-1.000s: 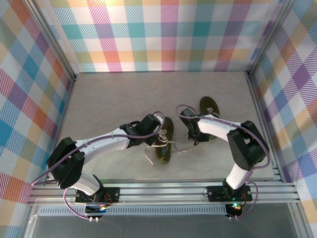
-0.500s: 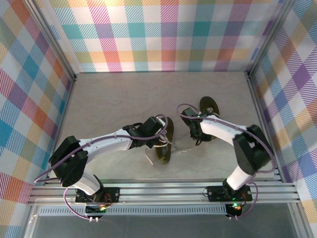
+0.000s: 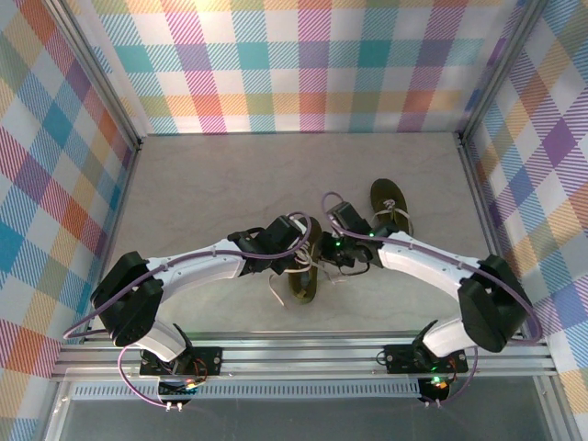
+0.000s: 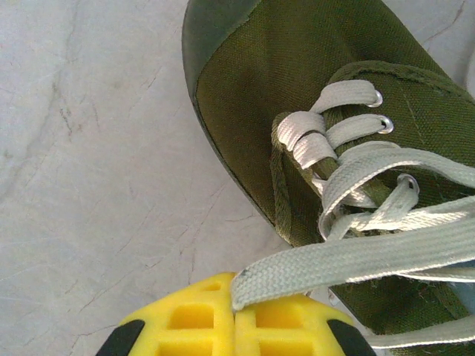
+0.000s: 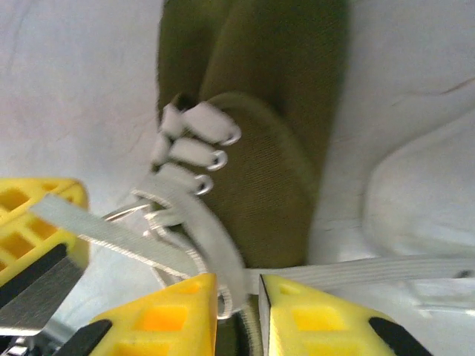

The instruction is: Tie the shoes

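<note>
Left wrist view first: what do the fingers have?

The left gripper [image 4: 236,302] sits at 6 o'clock. Its yellow fingers [image 4: 185,320] are pressed together on the end of a pale lace [image 4: 349,256]. That lace runs flat toward 3 o'clock, across the near shoe [image 4: 297,81].

And the shoe itself?

Olive canvas, toe toward 11 o'clock, standing on the pale table [image 4: 89,148]. Laces cross between metal eyelets [image 4: 385,124] at 2 o'clock.

Right wrist?

The right gripper [image 5: 237,289] is at 6 o'clock, just over the laced part of the same shoe. A narrow gap shows between its fingers and lace lies in that gap. The picture is blurred, so I cannot tell whether the pads pinch it. Another stretch of lace leaves toward 3 o'clock over the table.

Now from above.

The left arm [image 3: 197,262] reaches in from 8 o'clock and the right arm from 4 o'clock, and they meet near the middle of the table. The near shoe lies there, lengthwise from 6 to 12, with the left gripper at its 9 o'clock side and the right gripper at its 3 o'clock side. A loose lace end [image 3: 276,292] curls on the table at the shoe's 8 o'clock.

The other shoe?

The far shoe [image 3: 390,202] lies at about 1 o'clock from the near one, apart from it. The right arm passes just beside its 6 o'clock end. Plaid walls [image 3: 303,64] stand beyond.
</note>
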